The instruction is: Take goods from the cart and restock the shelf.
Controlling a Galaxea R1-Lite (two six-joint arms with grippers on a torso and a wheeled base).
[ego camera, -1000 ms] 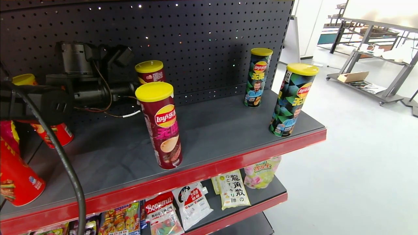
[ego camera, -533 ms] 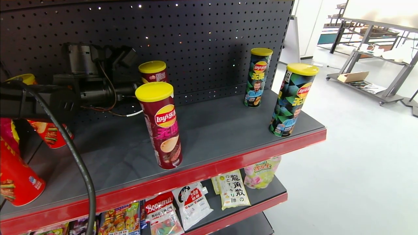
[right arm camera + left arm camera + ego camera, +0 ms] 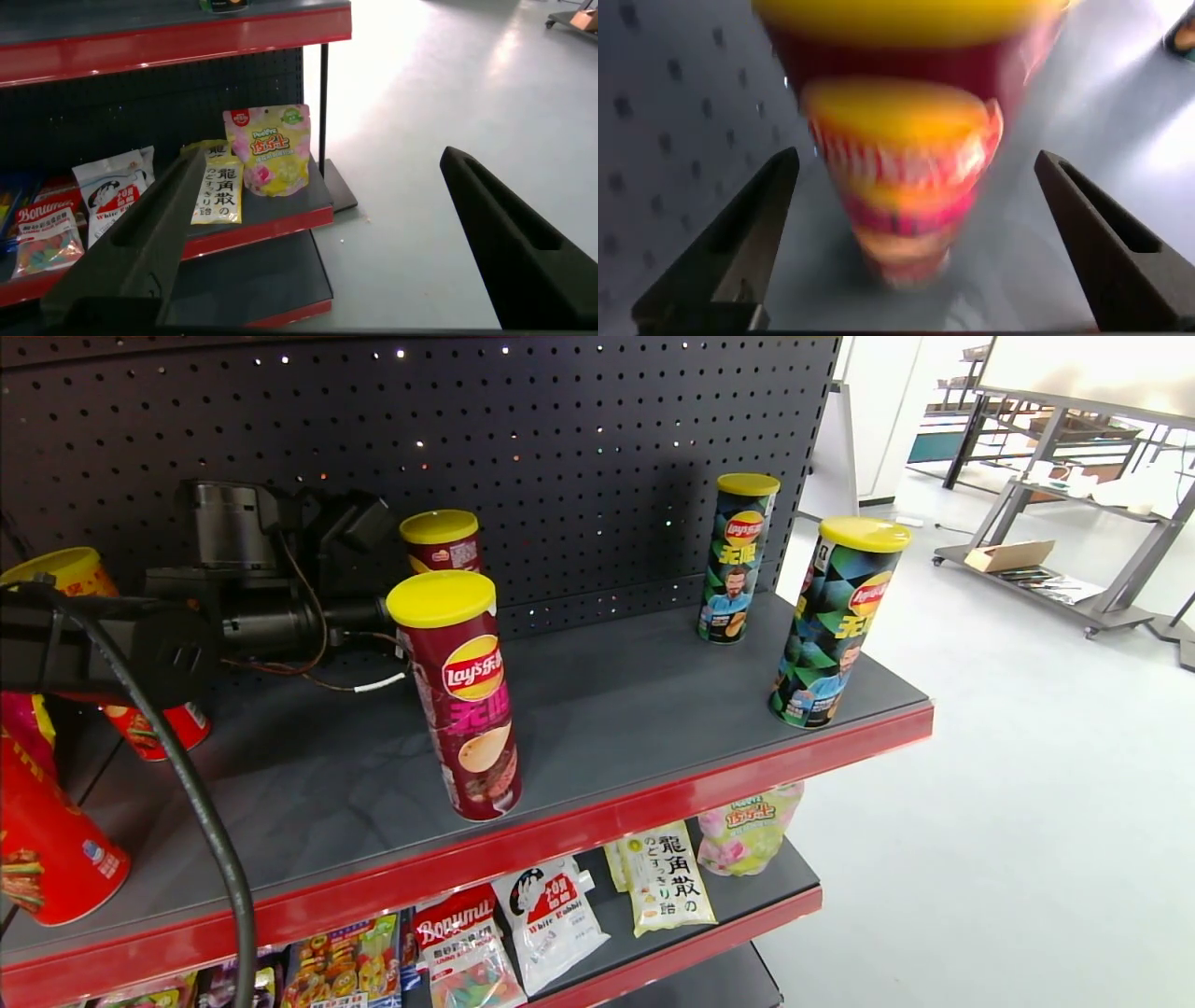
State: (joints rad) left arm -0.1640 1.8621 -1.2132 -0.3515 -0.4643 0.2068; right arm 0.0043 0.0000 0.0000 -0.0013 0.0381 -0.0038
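A maroon chip can with a yellow lid [image 3: 441, 539] stands at the back of the dark shelf [image 3: 635, 709], against the pegboard. My left arm [image 3: 271, 607] lies level along the pegboard, pointing at that can. In the left wrist view the can [image 3: 906, 187] is upright on the shelf between the spread fingers of my left gripper [image 3: 917, 157], which is open and clear of it. A second maroon can [image 3: 464, 700] stands near the front edge. My right gripper [image 3: 325, 154] is open with nothing in it, low down facing the lower shelves.
Two green-and-black cans [image 3: 738, 560] [image 3: 837, 621] stand at the shelf's right end. Red cans [image 3: 47, 840] [image 3: 149, 728] are at the left, partly behind my arm. Snack bags [image 3: 266, 149] lie on the lower shelf. Open floor and a metal rack [image 3: 1074, 569] are to the right.
My left gripper has opened fully. The back maroon can stands slightly farther right than a second ago.
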